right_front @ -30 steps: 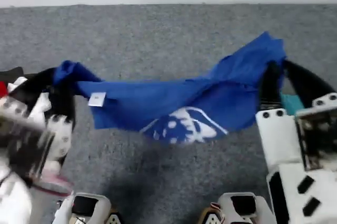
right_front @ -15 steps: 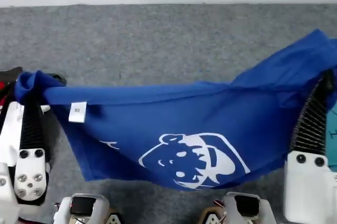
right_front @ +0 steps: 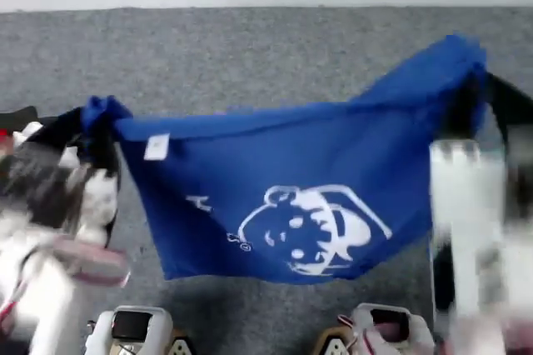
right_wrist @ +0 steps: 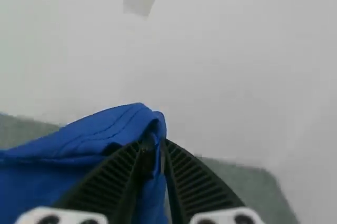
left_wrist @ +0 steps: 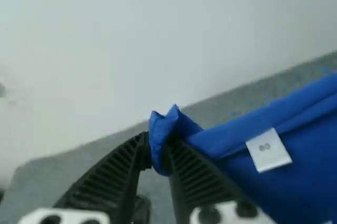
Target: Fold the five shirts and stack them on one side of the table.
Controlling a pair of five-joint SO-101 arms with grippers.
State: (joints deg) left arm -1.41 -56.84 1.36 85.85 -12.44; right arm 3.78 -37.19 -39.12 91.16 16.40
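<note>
Pinching corners of the blue shirt (right_front: pixel 208 184), left jaws and right jaws; white print (right_front: pixel 310 232) facing high view.

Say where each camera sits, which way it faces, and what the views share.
High view: fixed above, looking down on the gray table; both arms hold the blue shirt spread between them.
Left wrist view: on the left arm, facing along the left claw to the wall.
Right wrist view: on the right arm, facing along the right claw to the wall.
Shared: the shirt in all; its white label in high and left wrist.
</note>
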